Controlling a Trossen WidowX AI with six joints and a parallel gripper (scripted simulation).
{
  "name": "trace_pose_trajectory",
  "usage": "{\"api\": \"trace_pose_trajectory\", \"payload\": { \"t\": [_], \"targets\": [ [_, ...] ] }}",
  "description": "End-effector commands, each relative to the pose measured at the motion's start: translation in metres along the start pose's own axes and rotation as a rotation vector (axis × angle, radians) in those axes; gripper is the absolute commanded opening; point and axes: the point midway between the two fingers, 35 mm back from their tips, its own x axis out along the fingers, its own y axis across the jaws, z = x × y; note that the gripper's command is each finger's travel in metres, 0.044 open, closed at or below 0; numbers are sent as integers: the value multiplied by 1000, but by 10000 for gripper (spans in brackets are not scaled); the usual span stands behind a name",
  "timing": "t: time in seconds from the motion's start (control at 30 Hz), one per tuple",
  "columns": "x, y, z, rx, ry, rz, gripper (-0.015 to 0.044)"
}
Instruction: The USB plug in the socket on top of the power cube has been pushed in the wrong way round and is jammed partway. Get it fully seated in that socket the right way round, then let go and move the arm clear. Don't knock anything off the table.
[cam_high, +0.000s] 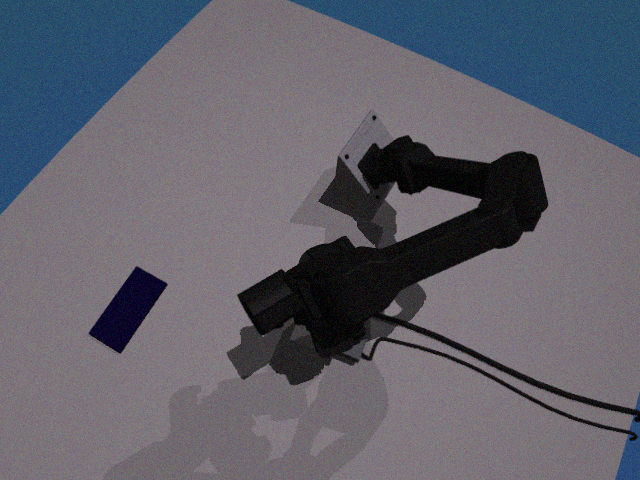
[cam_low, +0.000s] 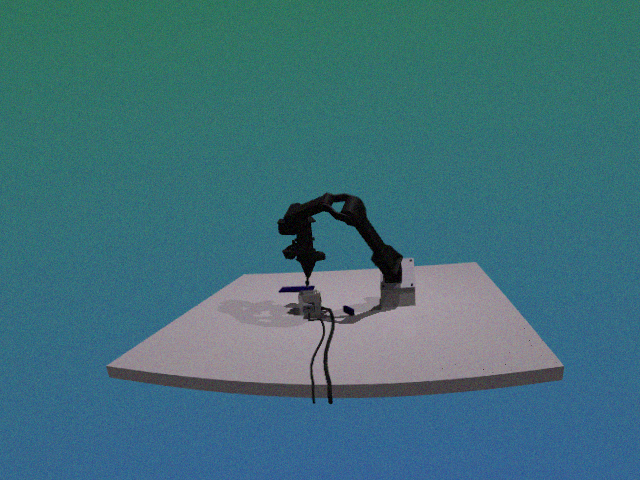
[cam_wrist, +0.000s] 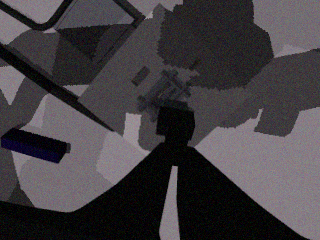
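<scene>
My gripper (cam_low: 307, 280) (cam_wrist: 174, 155) points straight down and is shut on the black USB plug (cam_wrist: 175, 122). The plug's lower end is hidden in the wrist view. The pale grey power cube (cam_low: 310, 305) (cam_wrist: 114, 82) stands on the table directly below the fingertips. In the wrist view a dark, blurred socket outline (cam_wrist: 167, 92) shows on the cube's top, just beyond the plug, and the plug looks turned relative to it. I cannot tell whether the plug's tip touches the socket. In the top view the arm hides the fingers and most of the cube.
A flat dark-blue box (cam_high: 128, 310) (cam_low: 289, 289) lies apart from the cube on the table (cam_high: 206, 155) (cam_low: 232, 356). A small blue stick (cam_low: 348, 310) (cam_wrist: 34, 145) lies near the cube. Black cables (cam_high: 465, 348) (cam_low: 327, 356) run from the cube over the table's edge. Shadows cover the cube.
</scene>
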Motion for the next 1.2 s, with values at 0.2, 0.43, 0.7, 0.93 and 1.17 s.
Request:
{"api": "trace_pose_trajectory", "payload": {
  "t": [0.2, 0.43, 0.7, 0.93, 1.17],
  "targets": [
    [0, 0, 0, 256, 0, -1, 0],
    [0, 0, 0, 439, 0, -1, 0],
    [0, 0, 0, 648, 0, -1, 0],
    [0, 0, 0, 832, 0, -1, 0],
    [0, 0, 0, 1015, 0, -1, 0]
  ]
}}
